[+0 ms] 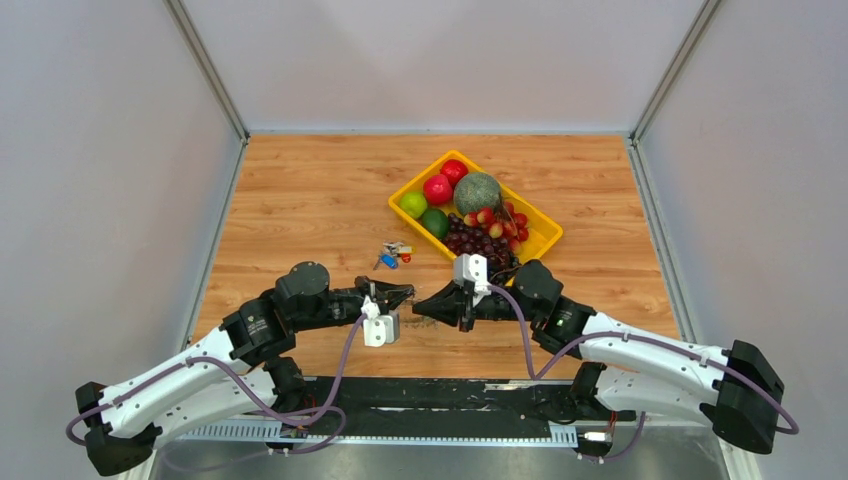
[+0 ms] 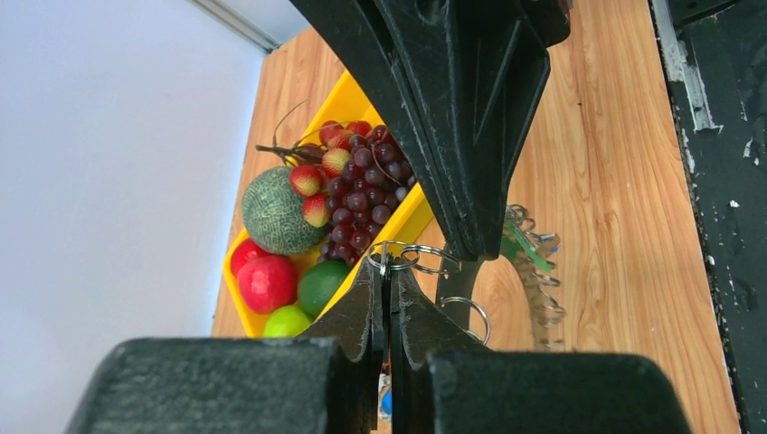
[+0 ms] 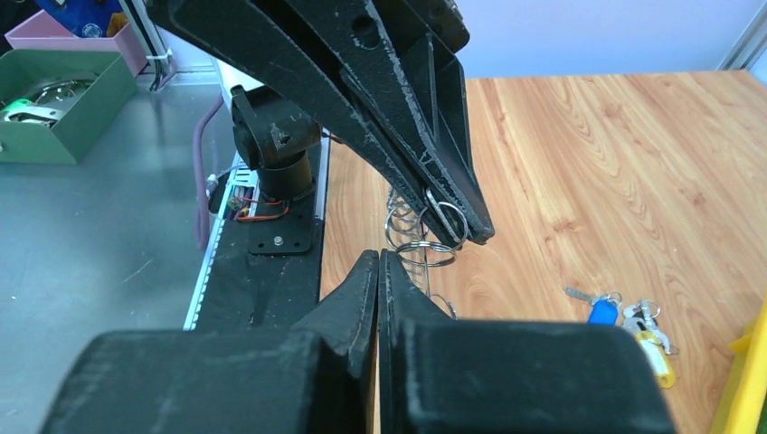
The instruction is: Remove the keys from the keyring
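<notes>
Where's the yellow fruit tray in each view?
Top external: yellow tray sits right of centre, mid-table.
Left wrist: tray is left of centre, running up toward the top.
Right wrist: only a yellow sliver of the tray shows at the bottom-right edge.
Shared landmark: wood tabletop.

The large silver metal keyring (image 2: 541, 294), thickly strung with small silver split rings, hangs in a curve above the wooden worktop (image 2: 624, 181). Its topmost loops are pinched at the tips of the black fingers (image 3: 434, 154). A small key with a bright green plastic cap (image 2: 527, 245) sits tilted among the loops near the top.
</notes>
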### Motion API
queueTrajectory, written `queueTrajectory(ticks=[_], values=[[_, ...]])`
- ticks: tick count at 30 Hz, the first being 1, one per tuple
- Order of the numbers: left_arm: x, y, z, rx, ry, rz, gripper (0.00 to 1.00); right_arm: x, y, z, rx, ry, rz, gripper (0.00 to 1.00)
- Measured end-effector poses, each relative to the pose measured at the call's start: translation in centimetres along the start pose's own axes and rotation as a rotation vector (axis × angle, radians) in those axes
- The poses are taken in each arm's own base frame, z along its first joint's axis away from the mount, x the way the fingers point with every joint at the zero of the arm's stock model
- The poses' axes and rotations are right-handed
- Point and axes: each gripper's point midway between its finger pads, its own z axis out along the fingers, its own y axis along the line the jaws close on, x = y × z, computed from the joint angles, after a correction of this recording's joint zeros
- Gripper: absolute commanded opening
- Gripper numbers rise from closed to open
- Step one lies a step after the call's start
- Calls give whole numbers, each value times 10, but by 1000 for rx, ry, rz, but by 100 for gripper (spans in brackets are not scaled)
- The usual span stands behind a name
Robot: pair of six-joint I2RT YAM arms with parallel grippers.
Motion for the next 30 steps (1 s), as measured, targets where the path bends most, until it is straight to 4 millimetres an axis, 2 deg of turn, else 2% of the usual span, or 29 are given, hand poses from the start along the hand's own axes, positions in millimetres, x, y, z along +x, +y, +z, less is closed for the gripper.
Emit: queueTrajectory(ticks=[5, 7, 10, 19, 21, 25, 30], values=[[0, 0, 0, 0, 0, 5, 0, -4, -2, 4, 12, 3, 50, 0], [0, 0, 0, 0, 0, 6, 0, -8, -4, 5, 22, -6, 64, 8], [0, 0, 0, -1, -1, 7, 0, -11, -6, 4, 39, -13, 70, 12], [-4, 0, -2, 2, -17, 12, 0, -41, -12, -24, 146, -100, -13, 29], [-5, -1, -2, 6, -25, 16, 0, -43, -17, -26, 179, -105, -26, 30], [-9, -1, -4, 9, -42, 29, 0, -27, -28, -23, 219, -53, -24, 30], [-11, -4, -6, 14, -60, 45, 0, 8, -33, -11, 210, 62, 12, 29]])
